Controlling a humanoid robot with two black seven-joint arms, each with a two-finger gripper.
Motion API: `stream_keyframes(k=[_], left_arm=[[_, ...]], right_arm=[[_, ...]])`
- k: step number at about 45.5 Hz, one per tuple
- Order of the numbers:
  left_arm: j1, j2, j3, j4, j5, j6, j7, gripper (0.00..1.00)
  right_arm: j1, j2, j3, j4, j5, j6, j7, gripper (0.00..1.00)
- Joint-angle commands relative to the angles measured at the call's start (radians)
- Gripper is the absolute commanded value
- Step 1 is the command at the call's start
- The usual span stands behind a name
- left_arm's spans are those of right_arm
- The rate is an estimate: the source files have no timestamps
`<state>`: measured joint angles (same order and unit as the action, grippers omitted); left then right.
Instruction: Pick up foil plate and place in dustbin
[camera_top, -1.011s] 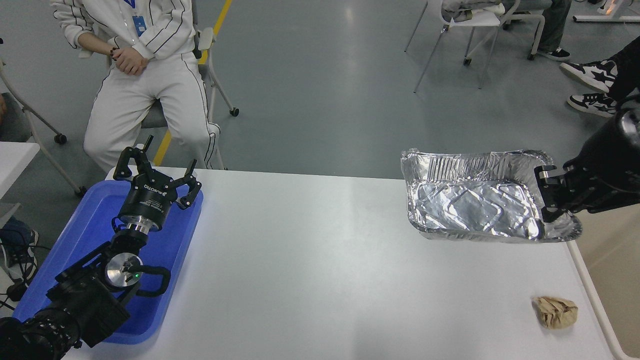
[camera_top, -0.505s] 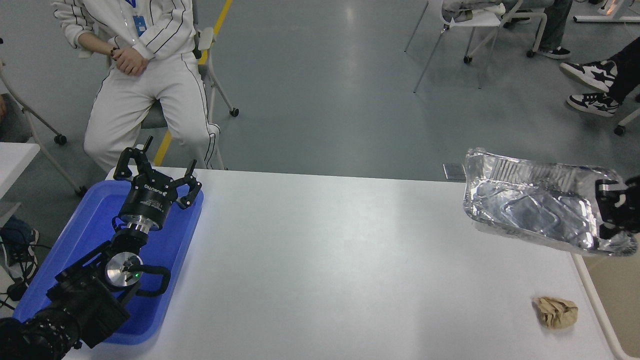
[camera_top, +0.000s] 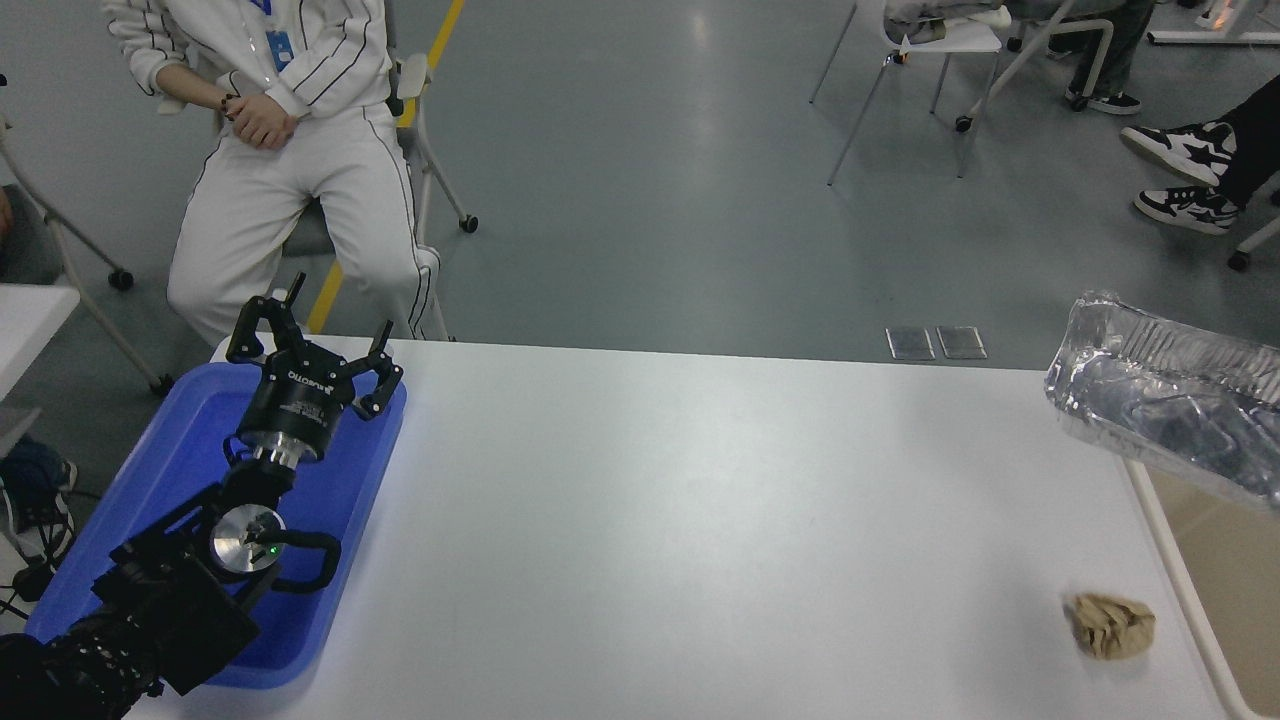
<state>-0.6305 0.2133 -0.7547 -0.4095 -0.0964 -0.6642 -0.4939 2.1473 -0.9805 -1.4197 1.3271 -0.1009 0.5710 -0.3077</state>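
Observation:
The foil plate (camera_top: 1170, 400) is a shiny crinkled silver tray. It hangs tilted in the air at the right edge of the picture, past the table's right side, and is partly cut off by the frame. Below it lies the dustbin (camera_top: 1160, 530), of which only the pale rim and a strip of tan inside show. My right gripper is out of the picture, so the hold on the plate is hidden. My left gripper (camera_top: 310, 345) is open and parked above the blue tray at the lower left.
A blue plastic tray (camera_top: 180, 470) lies on the white table (camera_top: 650, 520) at the left. A crumpled brown paper wad (camera_top: 1110, 625) lies near the table's front right corner. A person in white sits beyond the far left edge. Chairs stand behind.
The foil plate has moved right, from above the table's right end to over the dustbin, tilting more. My right gripper has left the picture. The left arm has not moved.

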Motion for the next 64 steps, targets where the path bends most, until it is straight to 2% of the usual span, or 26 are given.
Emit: stream_keyframes(k=[1, 11, 26, 36, 42, 52, 64], left_arm=[[0.000, 0.000, 0.000, 0.000, 0.000, 0.000, 0.000, 1.00], [0.000, 0.000, 0.000, 0.000, 0.000, 0.000, 0.000, 1.00], [0.000, 0.000, 0.000, 0.000, 0.000, 0.000, 0.000, 1.00], [0.000, 0.000, 0.000, 0.000, 0.000, 0.000, 0.000, 1.00], [0.002, 0.000, 0.000, 0.000, 0.000, 0.000, 0.000, 1.00], [0.000, 0.000, 0.000, 0.000, 0.000, 0.000, 0.000, 1.00], [0.000, 0.000, 0.000, 0.000, 0.000, 0.000, 0.000, 1.00]], right_arm=[[-0.225, -0.076, 0.148, -0.155, 0.001, -0.030, -0.001, 0.00], [-0.470, -0.110, 0.343, -0.308, 0.001, -0.077, -0.001, 0.00], [-0.932, -0.090, 0.769, -0.486, 0.001, -0.204, -0.002, 0.00], [-1.136, -0.015, 0.970, -0.649, 0.001, -0.215, -0.007, 0.00], [-1.211, 0.020, 1.031, -0.689, 0.004, -0.273, -0.007, 0.00], [-1.356, 0.137, 1.111, -0.842, 0.167, -0.408, -0.007, 0.00], [-1.478, 0.285, 1.251, -1.075, 0.213, -0.434, -0.005, 0.00]])
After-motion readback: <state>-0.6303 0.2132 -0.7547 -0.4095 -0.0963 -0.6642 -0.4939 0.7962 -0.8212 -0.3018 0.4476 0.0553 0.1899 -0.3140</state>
